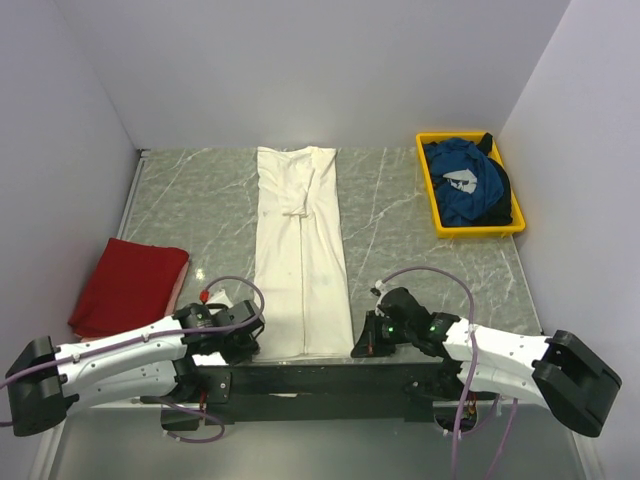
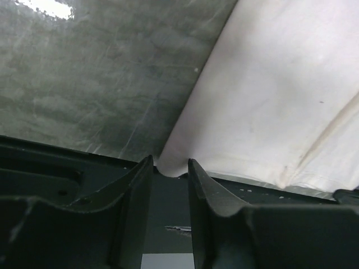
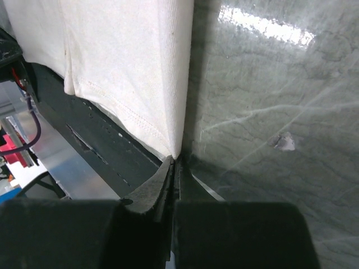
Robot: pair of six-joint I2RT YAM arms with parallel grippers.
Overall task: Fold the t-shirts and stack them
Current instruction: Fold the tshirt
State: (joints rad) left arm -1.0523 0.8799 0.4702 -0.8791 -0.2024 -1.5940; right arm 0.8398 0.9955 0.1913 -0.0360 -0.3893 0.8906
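A folded red shirt point(image 1: 128, 287) lies on the marble table point(image 1: 200, 195), at about 8 o'clock from the middle of the table, near its left edge.

Just to its 4 o'clock, the left gripper point(image 1: 243, 340) sits at the near-left corner of the cream shirt point(image 1: 300, 250). In the wrist view its fingers point(image 2: 140, 179) stand partly apart, with a clear gap between them. The shirt's corner pokes into that gap at the tips but is not pinched.

The cream shirt is folded into a long narrow strip in the middle of the table. It runs from 12 o'clock down to 6 o'clock, and its near hem lies just short of the dark base rail point(image 1: 300, 372).

At the near-right corner, the right gripper point(image 1: 362, 343) has its fingers point(image 3: 151, 190) pressed tight together. The hem's corner runs right into the tips and looks nipped there.

Far off at 2 o'clock, a yellow tray point(image 1: 428, 195) sits against the right wall. It holds a crumpled blue shirt point(image 1: 465, 180) with a white print.
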